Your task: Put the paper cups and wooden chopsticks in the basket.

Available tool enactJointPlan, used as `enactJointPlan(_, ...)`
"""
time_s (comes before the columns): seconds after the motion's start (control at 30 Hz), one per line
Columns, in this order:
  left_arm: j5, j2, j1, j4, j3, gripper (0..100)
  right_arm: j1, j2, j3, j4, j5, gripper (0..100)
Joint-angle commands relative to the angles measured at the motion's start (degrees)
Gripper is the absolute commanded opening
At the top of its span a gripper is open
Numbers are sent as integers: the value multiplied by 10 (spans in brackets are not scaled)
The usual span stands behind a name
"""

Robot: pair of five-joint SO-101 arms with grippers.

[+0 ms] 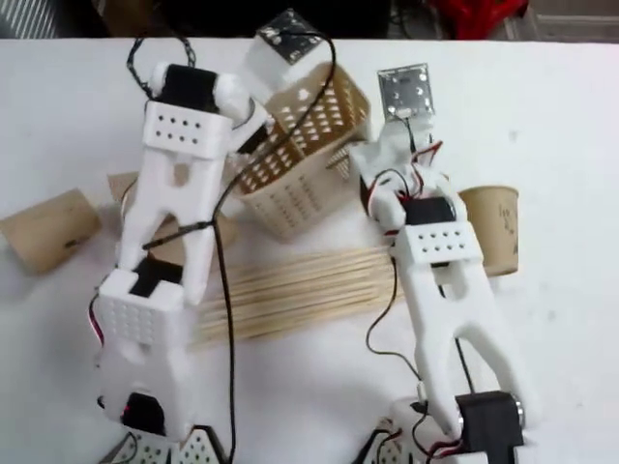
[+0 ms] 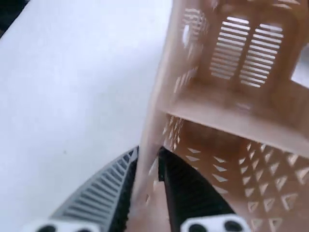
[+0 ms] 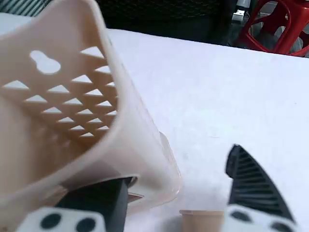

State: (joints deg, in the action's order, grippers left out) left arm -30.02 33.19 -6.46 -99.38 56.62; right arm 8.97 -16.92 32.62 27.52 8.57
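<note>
A beige perforated basket [image 1: 302, 166] stands tilted at the table's middle back. My left gripper [image 2: 147, 191] is shut on its wall, one finger on each side; from above it sits at the basket's left rim [image 1: 253, 121]. My right gripper [image 3: 178, 193] is open at the basket's right corner [image 3: 140, 159], which lies between its fingers without the outer finger [image 3: 251, 181] touching it. A bundle of wooden chopsticks [image 1: 300, 285] lies flat in front of the basket. One paper cup [image 1: 50, 230] lies at the far left, another [image 1: 491, 227] to the right beside my right arm.
A third brown cup [image 1: 123, 186] is partly hidden under the left arm. A cup's edge [image 3: 203, 216] sits between the right fingers, low down. Black cables cross the basket and chopsticks. A red stool [image 3: 280, 29] stands beyond the far table edge.
</note>
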Motion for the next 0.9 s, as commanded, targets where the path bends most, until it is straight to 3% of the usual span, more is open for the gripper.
enactJointPlan(0.0,0,9,-3,8,9,145,-30,-23,-7,61,86,308)
enactJointPlan(0.27,2,9,-6,31,7,162,-20,-24,-8,114,108,310)
enactJointPlan(0.57,99,9,-7,16,69,163,0,-24,-18,109,107,320)
enactJointPlan(0.7,137,8,3,11,75,164,0,-24,-66,171,107,398)
enactJointPlan(0.87,150,11,4,17,71,162,32,-22,-142,280,87,367)
